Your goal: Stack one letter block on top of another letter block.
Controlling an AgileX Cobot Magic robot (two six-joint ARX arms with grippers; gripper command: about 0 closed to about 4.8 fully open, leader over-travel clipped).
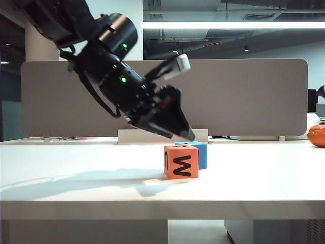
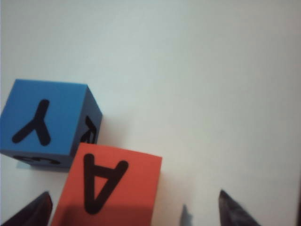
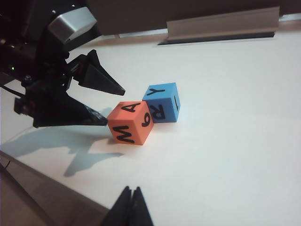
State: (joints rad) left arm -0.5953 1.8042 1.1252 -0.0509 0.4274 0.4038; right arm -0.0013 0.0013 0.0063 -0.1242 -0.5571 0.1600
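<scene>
Exterior view: orange block upright touching blue block; left claw wide, right claw pinched together.

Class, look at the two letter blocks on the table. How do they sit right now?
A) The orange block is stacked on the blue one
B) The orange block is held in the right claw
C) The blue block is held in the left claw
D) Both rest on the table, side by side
D: the orange block and blue block both rest on the table, corners meeting; the open left claw holds nothing beside them, and the right claw is shut and empty.
</scene>
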